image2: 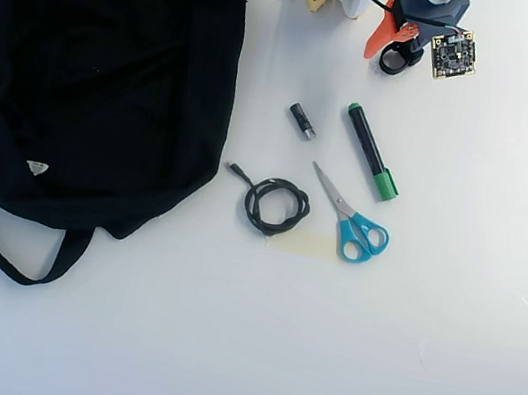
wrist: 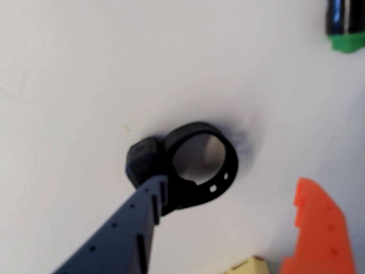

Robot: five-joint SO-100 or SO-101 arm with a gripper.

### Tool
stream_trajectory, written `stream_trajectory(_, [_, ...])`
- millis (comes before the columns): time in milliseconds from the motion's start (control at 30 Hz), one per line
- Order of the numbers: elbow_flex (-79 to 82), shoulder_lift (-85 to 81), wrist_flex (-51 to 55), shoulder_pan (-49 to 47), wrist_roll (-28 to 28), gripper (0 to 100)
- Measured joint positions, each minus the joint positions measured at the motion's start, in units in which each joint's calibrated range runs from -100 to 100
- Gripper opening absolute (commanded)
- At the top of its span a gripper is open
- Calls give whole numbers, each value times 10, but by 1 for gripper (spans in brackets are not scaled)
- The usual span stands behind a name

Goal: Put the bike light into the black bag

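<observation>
Large black soft fabric bag (image2: 103, 69): lay far left on the white tabletop (image2: 316, 369) in the overhead view. Coiled black cable (image2: 276, 206), green-capped marker (image2: 372, 153) and blue-handled scissors (image2: 351, 222): mid-table, below a clear upper lane. Small black bike light with strap loop (wrist: 182, 168): top right, on the tabletop. Hand (wrist: 228, 217): fingers apart, not yet straddling it; it needed to close squarely on the body before lifting.

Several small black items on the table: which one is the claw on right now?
The bike light, the one with the ring strap, at the top under the claw. The short cylinder, marker and coiled cable lie apart, lower down.
</observation>
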Motion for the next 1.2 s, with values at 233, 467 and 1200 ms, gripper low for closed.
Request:
stream_trajectory(233, [0,0,0,20,17,29])
stream_trajectory(467, [1,0,0,30,21,29])
stream_trajectory(1200, [88,0,-107,38,21,29])
